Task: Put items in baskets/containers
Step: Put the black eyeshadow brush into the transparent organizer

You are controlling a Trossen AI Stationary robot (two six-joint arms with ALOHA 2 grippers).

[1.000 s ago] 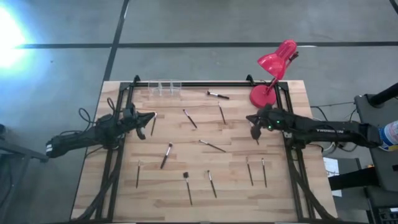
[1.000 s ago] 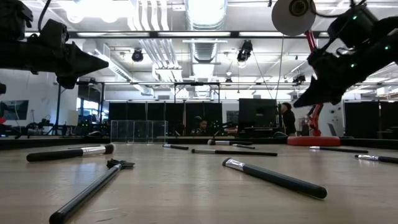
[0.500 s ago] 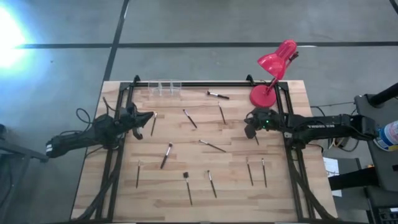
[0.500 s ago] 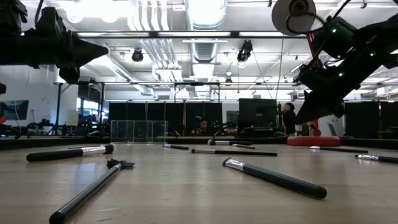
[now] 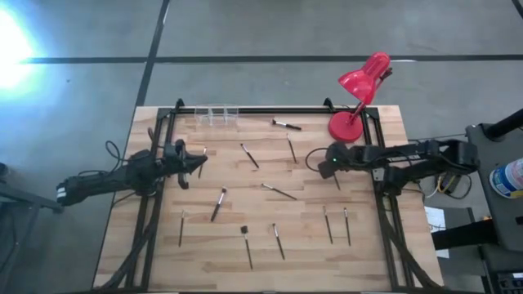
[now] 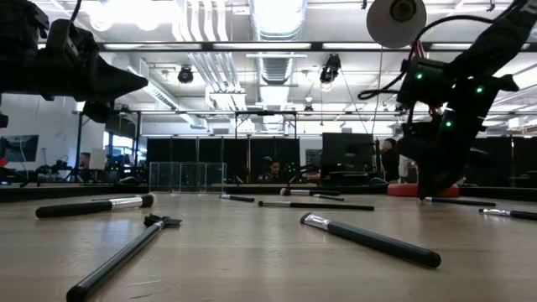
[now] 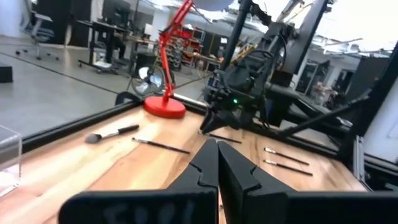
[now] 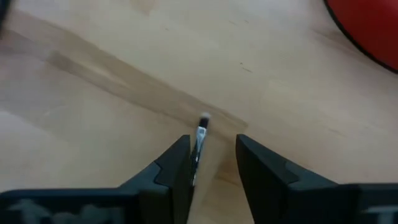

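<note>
Several thin dark brushes lie flat and scattered on the wooden table (image 5: 270, 269). A row of clear cups (image 5: 216, 115) stands at the far edge, left of the middle. My right gripper (image 8: 212, 140) is open and tipped steeply down at the table's right. Its fingers stand on either side of the pale-tipped end of one brush (image 8: 200, 134), which lies on the wood. In the high view that gripper (image 5: 319, 162) hides part of this brush (image 5: 336, 183). My left gripper (image 5: 201, 162) hovers level and shut at the table's left, beside another brush (image 5: 202, 167).
A red desk lamp stands with its base (image 5: 345, 126) at the far right corner, just beyond my right gripper, and its head (image 5: 365, 75) reaches past the table edge. Black frame rails (image 5: 245, 109) run along the far, left and right sides. People show in the room behind.
My right gripper has sunk toward the table and shifted a little toward the near edge. It has tipped from nearly level to steeply downward, rolled at the wrist, and opened. The brushes have not moved.
</note>
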